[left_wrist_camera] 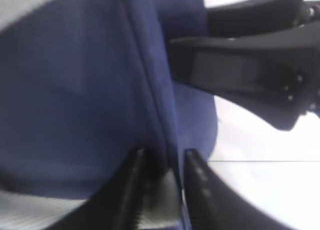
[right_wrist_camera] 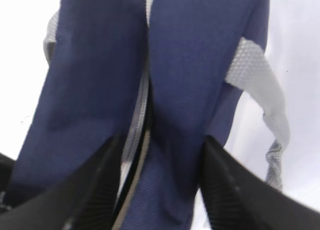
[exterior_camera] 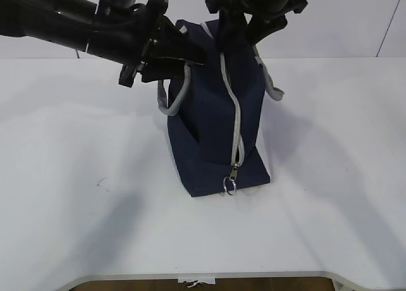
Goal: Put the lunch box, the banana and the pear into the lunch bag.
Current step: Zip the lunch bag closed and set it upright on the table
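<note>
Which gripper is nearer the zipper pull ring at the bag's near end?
Neither clearly: both grippers are at the lunch bag's top, far from the ring. The left gripper is opening at fabric at the upper left; the right gripper straddles the zipper's top.

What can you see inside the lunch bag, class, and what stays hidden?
Nothing of the inside shows. The lunch bag stands with its grey zipper open down the front, but navy fabric covers any contents. The left gripper and right gripper are opening at its top; no food is in view.
</note>
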`<state>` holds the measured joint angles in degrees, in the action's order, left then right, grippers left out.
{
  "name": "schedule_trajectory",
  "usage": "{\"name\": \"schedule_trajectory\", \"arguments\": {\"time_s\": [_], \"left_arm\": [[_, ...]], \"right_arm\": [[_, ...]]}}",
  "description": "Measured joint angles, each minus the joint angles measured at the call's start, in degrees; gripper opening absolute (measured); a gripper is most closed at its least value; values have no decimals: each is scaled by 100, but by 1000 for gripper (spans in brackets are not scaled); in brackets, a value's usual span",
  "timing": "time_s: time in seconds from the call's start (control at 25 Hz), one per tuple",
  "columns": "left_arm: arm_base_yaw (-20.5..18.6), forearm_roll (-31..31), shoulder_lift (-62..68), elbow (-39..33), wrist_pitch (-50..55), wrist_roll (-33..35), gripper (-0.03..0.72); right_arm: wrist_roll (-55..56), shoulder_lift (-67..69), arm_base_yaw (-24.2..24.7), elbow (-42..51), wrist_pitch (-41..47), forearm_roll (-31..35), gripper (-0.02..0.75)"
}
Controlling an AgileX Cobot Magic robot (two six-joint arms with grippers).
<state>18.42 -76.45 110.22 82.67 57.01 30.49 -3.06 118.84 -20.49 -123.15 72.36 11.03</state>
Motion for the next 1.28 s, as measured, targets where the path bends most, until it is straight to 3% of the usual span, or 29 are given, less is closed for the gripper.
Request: {"name": "schedule_trajectory", "arguments": {"time_s": [0.16,0.36,0.52,0.68,1.0,1.16,1.28], "left_arm": [[-145,394,-152,83,193,0,331],[-408,769,-442,259,749,-206,342],[-430,1528,-461,694,1113,-735,342],[-430,2328,-475,1227,1219,-1137,342],[-430,2736,-608,1558,1272,-1497,341],[-396,3758,-982,1562,1305,-1945,341],[-173,4929,-1362,1562,1372,-2363,340]], "right_arm": [[10,-214,0,0,-12,10,440],[10,-549,0,0,-12,21,446],[10,-829,0,90,-12,32,446],[-28,-1266,0,578,-23,32,447],[-72,-2456,0,2045,-23,-118,447],[-194,-3126,0,2940,-175,-128,447],[-444,-3826,0,3973,-1189,-128,447]]}}
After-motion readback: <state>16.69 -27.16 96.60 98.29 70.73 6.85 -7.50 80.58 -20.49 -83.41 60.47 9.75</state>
